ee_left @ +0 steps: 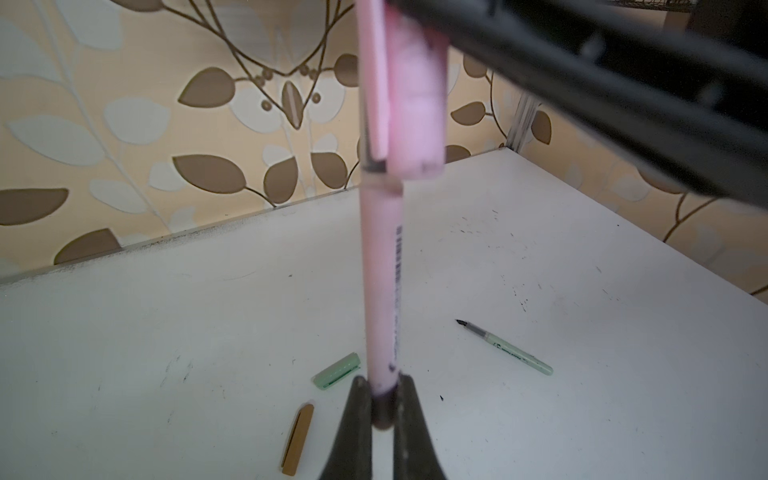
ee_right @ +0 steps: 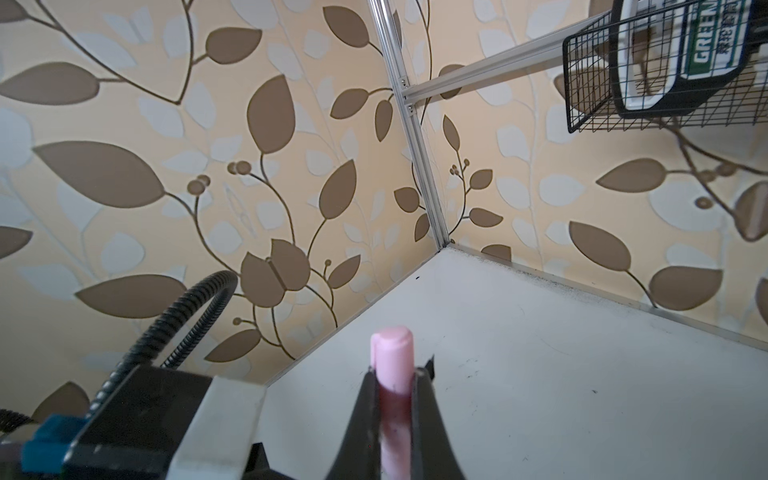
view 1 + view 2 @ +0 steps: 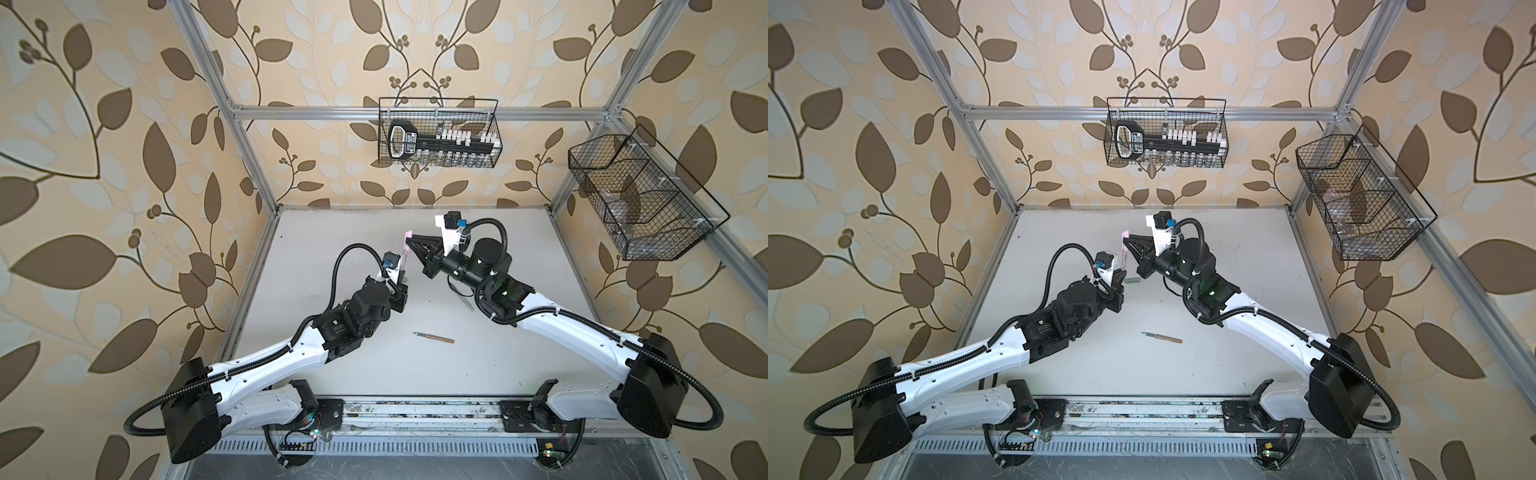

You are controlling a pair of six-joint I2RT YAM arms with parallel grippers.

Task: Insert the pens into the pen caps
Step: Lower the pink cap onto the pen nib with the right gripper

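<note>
A: Gripping what, at the left gripper?
B: Shut tight on the dark end of the pink pen, barrel rising out of the jaws.
A: And at the right gripper?
B: Pinched on the pink cap, meeting the pen's far end; only alongside, not seated.
A: Down beside the left jaws?
B: Can make out the green cap and tan cap flat on the table, apart; green pen well off toward the right arm.
A: Back behind both jaws?
B: Only the tan pen, ringed by bare white surface, plenty of room.
A: Beyond the jaws?
B: Open table up to its back edge, then wallpaper, with a wire basket hung above.
</note>
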